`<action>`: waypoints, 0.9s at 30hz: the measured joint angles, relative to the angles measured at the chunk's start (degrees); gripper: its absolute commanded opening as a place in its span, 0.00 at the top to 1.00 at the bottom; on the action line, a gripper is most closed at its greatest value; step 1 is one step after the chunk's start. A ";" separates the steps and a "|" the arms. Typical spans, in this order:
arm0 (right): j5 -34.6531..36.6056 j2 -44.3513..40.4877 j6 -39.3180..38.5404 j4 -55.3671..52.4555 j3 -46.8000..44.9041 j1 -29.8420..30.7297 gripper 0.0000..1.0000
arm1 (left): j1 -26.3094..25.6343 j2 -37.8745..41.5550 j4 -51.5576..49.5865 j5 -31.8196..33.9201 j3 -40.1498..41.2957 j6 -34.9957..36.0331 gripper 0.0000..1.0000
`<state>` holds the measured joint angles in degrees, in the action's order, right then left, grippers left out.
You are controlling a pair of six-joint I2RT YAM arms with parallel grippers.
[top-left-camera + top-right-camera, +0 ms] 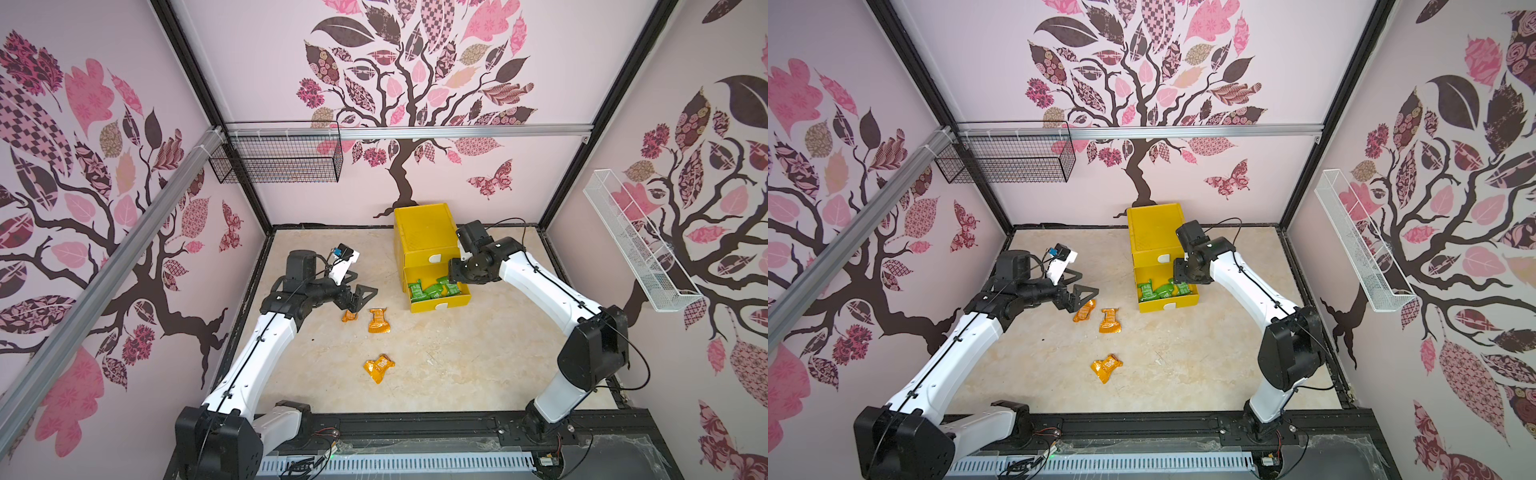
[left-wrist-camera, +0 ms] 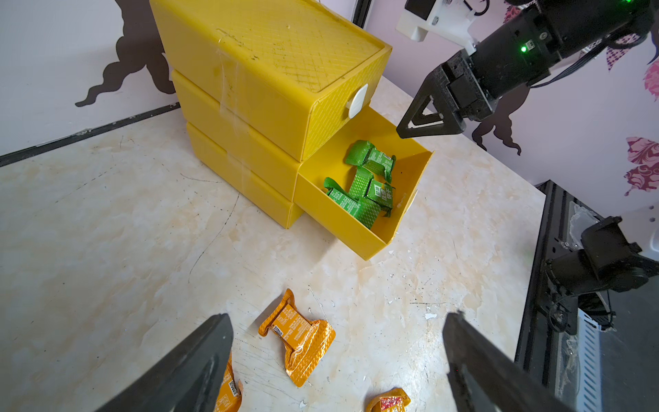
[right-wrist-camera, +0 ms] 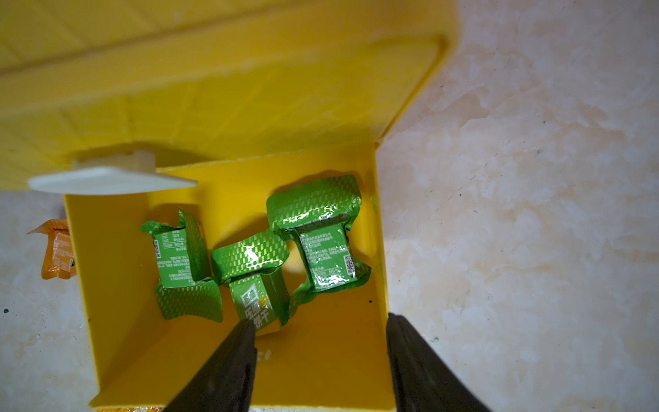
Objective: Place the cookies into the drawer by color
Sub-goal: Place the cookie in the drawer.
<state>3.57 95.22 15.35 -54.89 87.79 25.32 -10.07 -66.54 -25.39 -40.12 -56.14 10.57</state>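
An orange cookie [image 1: 350, 316] lies just under the spread left jaws (nearer arm); right jaws, parted, empty, hang over the drawer [image 1: 424, 308].

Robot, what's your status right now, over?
Left pincer open above orange packets. Right pincer open, empty, over open drawer with three green packets. Nothing in the way.

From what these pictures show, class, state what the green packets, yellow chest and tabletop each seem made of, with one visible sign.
Green packets: likely metallised foil film, glossy; crinkled, with bright glints.
Yellow chest: probably moulded plastic, semi-matte; uniform colour, embossed grid, scuffs.
Tabletop: smooth marble-look surface; cream veining, though stone or printed laminate cannot be told.
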 measured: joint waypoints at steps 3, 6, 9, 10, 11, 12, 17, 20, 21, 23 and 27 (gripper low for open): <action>0.63 -2.82 0.09 0.07 -1.55 0.00 0.36 | -0.39 -0.13 -0.66 0.61 -0.52 -0.02 0.03; 1.07 -6.25 0.11 -0.07 -3.28 0.00 0.35 | -0.96 -0.44 -1.18 1.25 -1.84 -0.02 0.03; 1.81 -8.96 0.22 0.00 -4.70 0.00 0.30 | -2.12 -1.07 -1.77 2.62 -3.43 0.04 0.03; 2.01 -9.84 0.28 0.13 -5.44 0.00 0.28 | -2.75 -1.46 -2.29 3.04 -4.26 0.17 0.03; 2.19 -10.54 0.33 0.22 -6.21 -0.02 0.26 | -3.37 -1.88 -2.89 3.41 -5.18 0.31 0.03; 2.32 -11.32 0.33 0.31 -7.26 -0.07 0.24 | -4.00 -2.32 -3.37 3.74 -6.16 0.46 0.03; 2.54 -14.23 0.28 0.55 -12.76 -0.11 0.16 | -6.88 -5.20 -5.07 5.81 -11.76 1.29 0.03; 2.40 -16.09 0.37 0.96 -15.87 -0.13 0.13 | -8.02 -7.48 -6.25 7.19 -15.56 1.31 0.03; 2.36 -16.90 0.39 1.27 -17.03 -0.11 0.11 | -8.24 -8.31 -6.47 7.69 -16.83 1.27 0.03; 2.21 -18.36 0.48 1.92 -19.04 -0.15 0.09 | -8.41 -9.97 -6.47 8.70 -18.86 0.87 0.03; 1.77 -20.94 0.55 3.52 -23.04 -0.22 0.05 | -8.70 -14.43 -6.43 11.39 -23.82 -1.53 0.03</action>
<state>5.34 74.28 15.90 -51.37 64.75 25.10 -18.76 -80.97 -31.81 -28.73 -79.96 9.04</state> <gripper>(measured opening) 0.943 0.974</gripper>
